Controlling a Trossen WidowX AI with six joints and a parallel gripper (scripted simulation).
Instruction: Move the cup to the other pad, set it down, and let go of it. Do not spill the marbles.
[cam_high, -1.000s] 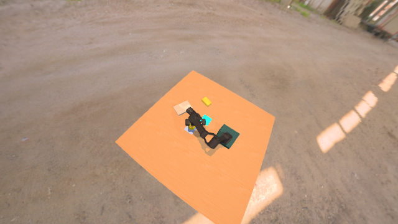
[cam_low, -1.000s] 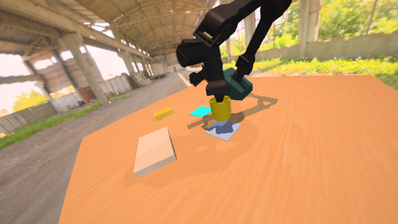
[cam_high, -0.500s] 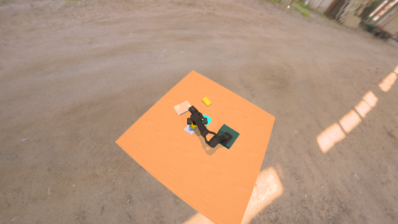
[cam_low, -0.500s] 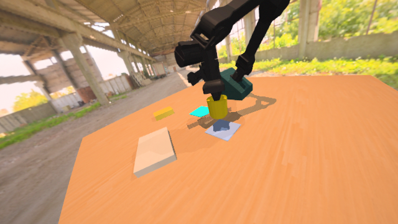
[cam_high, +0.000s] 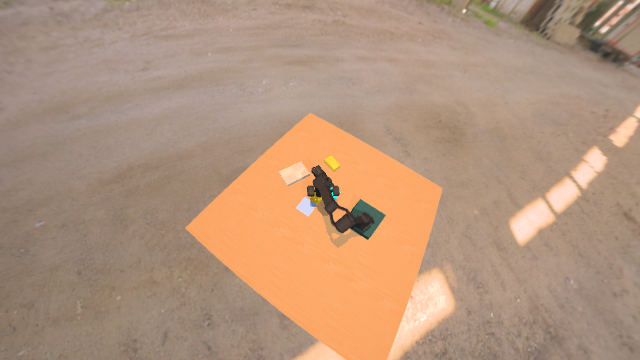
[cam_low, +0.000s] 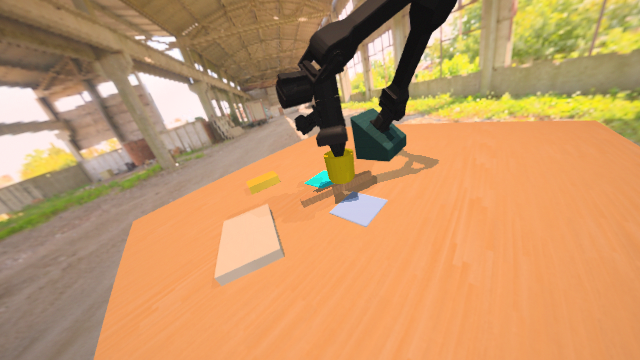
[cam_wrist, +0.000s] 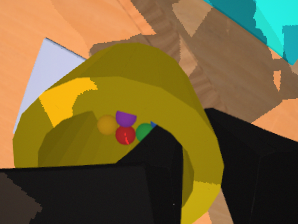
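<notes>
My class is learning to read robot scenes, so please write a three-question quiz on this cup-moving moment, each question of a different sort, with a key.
1. True or false: the yellow cup stands on the pale blue pad.
2. The gripper is: A) open above the cup, B) shut on the cup's rim, C) resting on the table.
3. Fill in: the cup hangs between the pale blue pad and the ___ pad.

Key:
1. False; it is lifted clear.
2. B.
3. Cyan. The marbles are inside the cup.

No writing, label, brand, number or sign can be read on anything in these views.
</notes>
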